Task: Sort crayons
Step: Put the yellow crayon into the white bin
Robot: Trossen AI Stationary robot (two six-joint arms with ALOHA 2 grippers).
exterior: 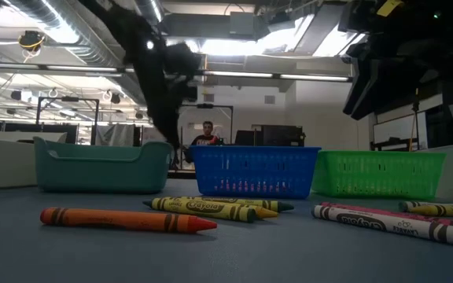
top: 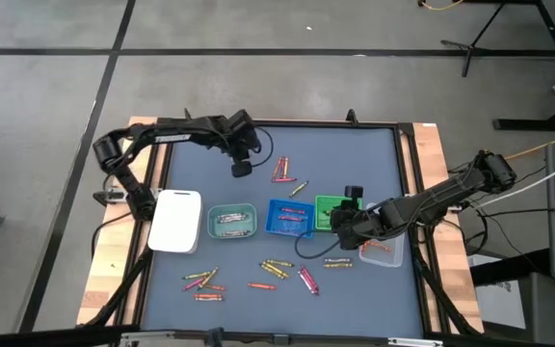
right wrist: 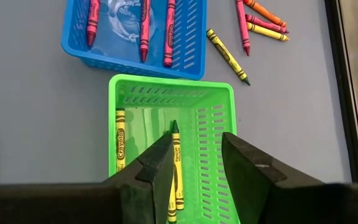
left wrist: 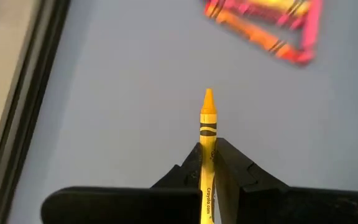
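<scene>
I am working over a dark blue-grey table [top: 374,164] with four small trays and a white lidded box in a row across its middle. The white box [top: 175,221] is sitting at the left end, then the teal tray [top: 232,221], the blue tray [top: 290,217] and the green tray [top: 331,212], with a clear tray [top: 382,253] at the right.

My left gripper [left wrist: 207,163] is hanging over the far part of the table, left of a small cluster of loose crayons [top: 283,172]. Its fingers are pinching a yellow crayon [left wrist: 207,127], whose tip is sticking out ahead of them above bare table.

My right gripper [right wrist: 196,158] is hovering over the green tray, its fingers standing apart and holding nothing. Between and beneath them I am seeing a green-tipped yellow-wrapped crayon [right wrist: 176,163] lying in the tray, and another yellow-wrapped crayon [right wrist: 120,141] lying along the tray's wall.

The blue tray is holding red and pink crayons [right wrist: 143,28]. The teal tray is holding a few crayons too; I cannot tell their colours.

More crayons are lying loose on the near part of the table: an orange one [exterior: 128,220], several yellow ones [exterior: 211,207] and a few pink ones [exterior: 388,222].
</scene>
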